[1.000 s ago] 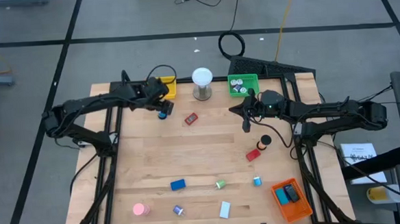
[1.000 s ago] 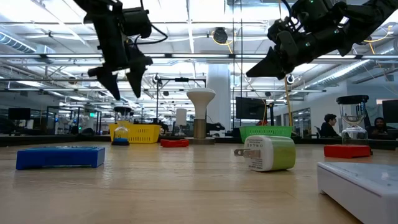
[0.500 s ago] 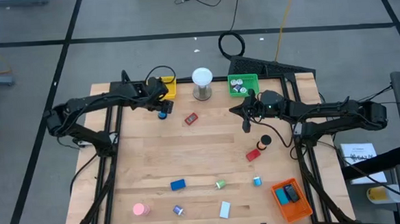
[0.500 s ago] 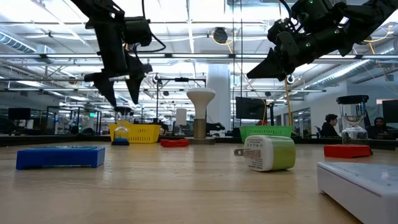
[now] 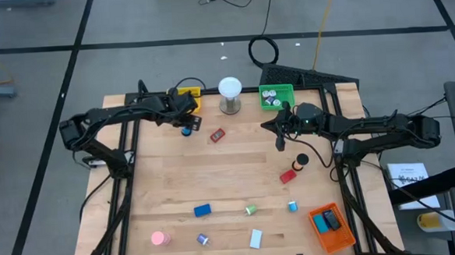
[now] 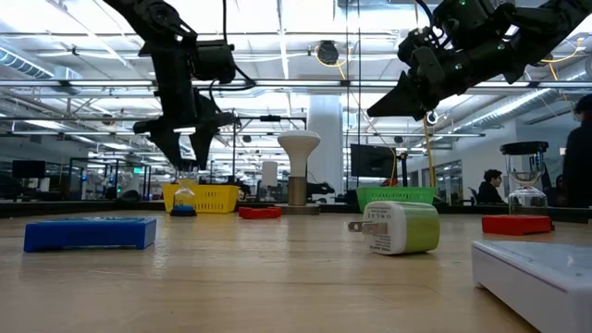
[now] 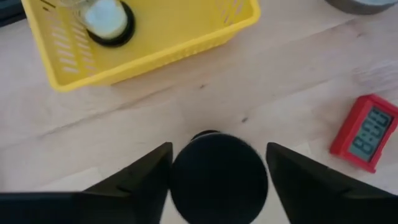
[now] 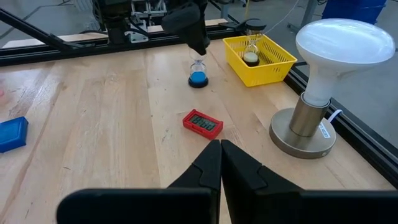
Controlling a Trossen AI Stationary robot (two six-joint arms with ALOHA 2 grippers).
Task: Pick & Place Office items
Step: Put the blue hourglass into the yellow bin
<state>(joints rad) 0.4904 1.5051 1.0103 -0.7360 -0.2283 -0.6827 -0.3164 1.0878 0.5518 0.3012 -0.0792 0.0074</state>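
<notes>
A small hourglass (image 8: 198,74) with blue sand and black end caps stands upright on its base at the far left of the table, next to the yellow tray (image 5: 188,98). My left gripper (image 7: 219,149) points down over it, open. Its fingers flank the hourglass's black top cap (image 7: 219,177). In the low view the fingertips (image 6: 176,159) reach the top of the hourglass (image 6: 183,190). My right gripper (image 8: 221,146) hangs shut above the table's far right (image 5: 280,144), with nothing in it. A red clock (image 5: 217,134) lies flat between the two arms. My left gripper comes at the hourglass from above, one finger on each side of its black top cap (image 7: 186,180). The fingers stand right at the cap's rim, and I cannot tell whether they touch it. The hourglass stays upright on the table.
The yellow tray holds another hourglass (image 7: 106,18). A white ball lamp (image 5: 229,88) and a green tray (image 5: 276,96) stand at the far edge, and an orange tray (image 5: 330,225) at the near right. A blue block (image 5: 202,211), a pink disc (image 5: 160,239), a red block (image 5: 288,175) and other small items lie scattered.
My left gripper has come down over the hourglass, from well above it until its fingertips stand around the top cap. Its fingers have drawn somewhat closer together. The hourglass has stayed where it was.
</notes>
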